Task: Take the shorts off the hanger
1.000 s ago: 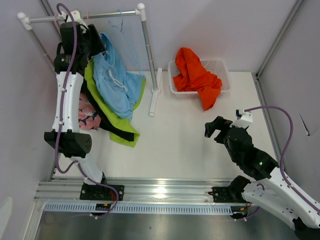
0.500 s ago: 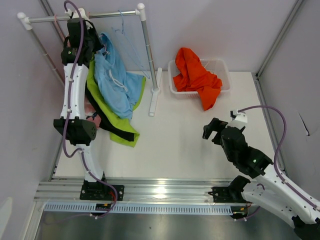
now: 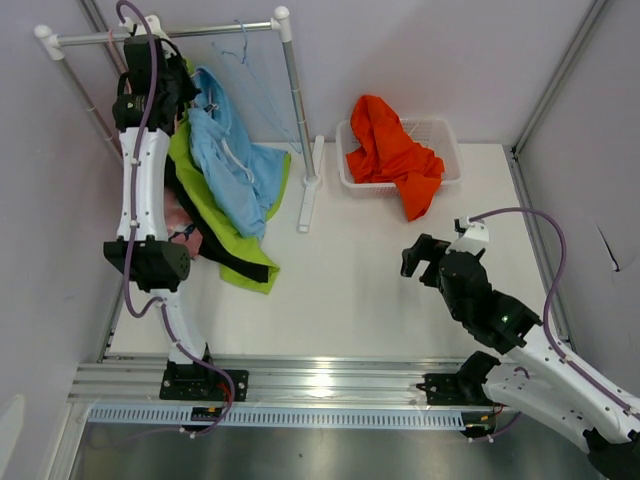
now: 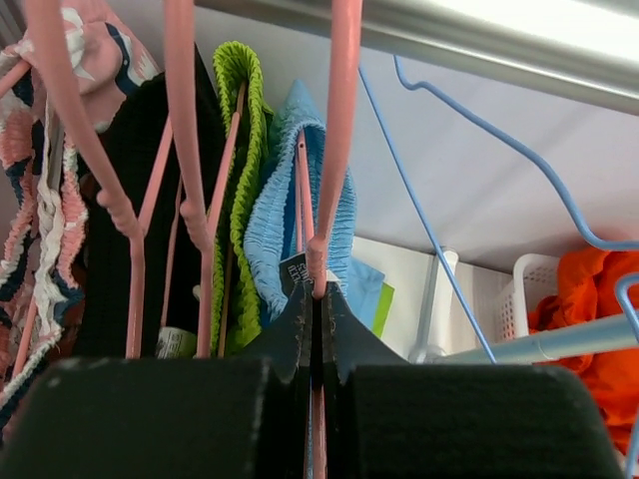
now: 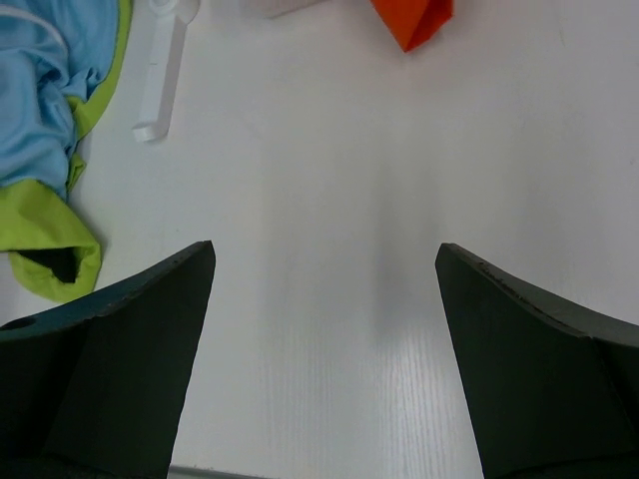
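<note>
The left arm, stretched up to the rail, hides much of the black shorts and pink shorts hanging beneath it. Blue shorts and green shorts hang alongside, and orange shorts lie right of the rail. The left claw pinches a pink hanger; the right claw is spread.

Free: bare white tabletop ahead of wide-spread right gripper | Obstacles: white rack upright, white mesh basket | Rail: pink plastic hangers crowded, blue wire hangers beside.
</note>
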Robot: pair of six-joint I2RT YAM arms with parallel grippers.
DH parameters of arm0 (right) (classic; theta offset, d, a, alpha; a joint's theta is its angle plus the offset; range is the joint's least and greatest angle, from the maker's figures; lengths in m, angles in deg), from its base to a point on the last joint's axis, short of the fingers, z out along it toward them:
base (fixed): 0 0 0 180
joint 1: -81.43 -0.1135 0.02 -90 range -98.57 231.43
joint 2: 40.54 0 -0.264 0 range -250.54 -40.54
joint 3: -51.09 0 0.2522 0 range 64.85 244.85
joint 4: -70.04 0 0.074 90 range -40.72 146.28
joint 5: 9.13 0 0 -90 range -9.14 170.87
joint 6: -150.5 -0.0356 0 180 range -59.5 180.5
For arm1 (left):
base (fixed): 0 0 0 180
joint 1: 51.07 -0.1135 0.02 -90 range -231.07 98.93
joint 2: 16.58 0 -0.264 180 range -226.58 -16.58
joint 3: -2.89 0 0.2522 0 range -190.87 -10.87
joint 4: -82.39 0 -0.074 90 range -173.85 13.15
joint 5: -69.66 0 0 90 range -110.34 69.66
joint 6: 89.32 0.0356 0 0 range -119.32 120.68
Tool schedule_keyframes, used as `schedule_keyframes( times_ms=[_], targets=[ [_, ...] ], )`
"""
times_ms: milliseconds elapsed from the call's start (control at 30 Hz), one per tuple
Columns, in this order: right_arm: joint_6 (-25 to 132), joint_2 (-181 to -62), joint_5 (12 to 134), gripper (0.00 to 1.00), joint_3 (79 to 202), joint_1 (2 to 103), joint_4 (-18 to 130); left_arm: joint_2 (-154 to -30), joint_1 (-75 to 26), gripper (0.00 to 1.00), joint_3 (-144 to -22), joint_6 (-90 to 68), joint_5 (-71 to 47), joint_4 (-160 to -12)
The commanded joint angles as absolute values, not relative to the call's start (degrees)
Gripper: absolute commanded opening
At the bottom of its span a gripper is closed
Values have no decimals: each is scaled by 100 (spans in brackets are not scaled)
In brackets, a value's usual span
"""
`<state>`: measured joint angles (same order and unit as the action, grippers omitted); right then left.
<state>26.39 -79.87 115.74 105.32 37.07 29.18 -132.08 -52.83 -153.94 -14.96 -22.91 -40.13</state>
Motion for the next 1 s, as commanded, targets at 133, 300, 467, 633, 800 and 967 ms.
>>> schedule_keyframes(
  times_ms=[133,300,467,633,800,967],
  targets=[
    [3940,-8587,10320,99,11721,3082,4633,-11942,-5248,0,-15449,-1795,-1876,-4193],
    [4897,-10578,11021,99,13531,1520,5064,-11450,-5169,0,-15177,-1839,-1858,-4175],
    [5364,-12287,11049,100,15430,1007,5416,-11142,-5160,0,-14799,-1909,-1718,-4131],
    [5356,-14034,10917,100,16933,831,5286,-10861,-5169,0,-14562,-1874,-1674,-4105],
    [5338,-15048,10960,99,18226,681,5372,-10649,-5169,0,-14280,-1962,-1533,-4158],
    [5644,-15760,11329,99,18719,664,6022,-10343,-5169,0,-14140,-2024,-1419,-3991]
  ],
)
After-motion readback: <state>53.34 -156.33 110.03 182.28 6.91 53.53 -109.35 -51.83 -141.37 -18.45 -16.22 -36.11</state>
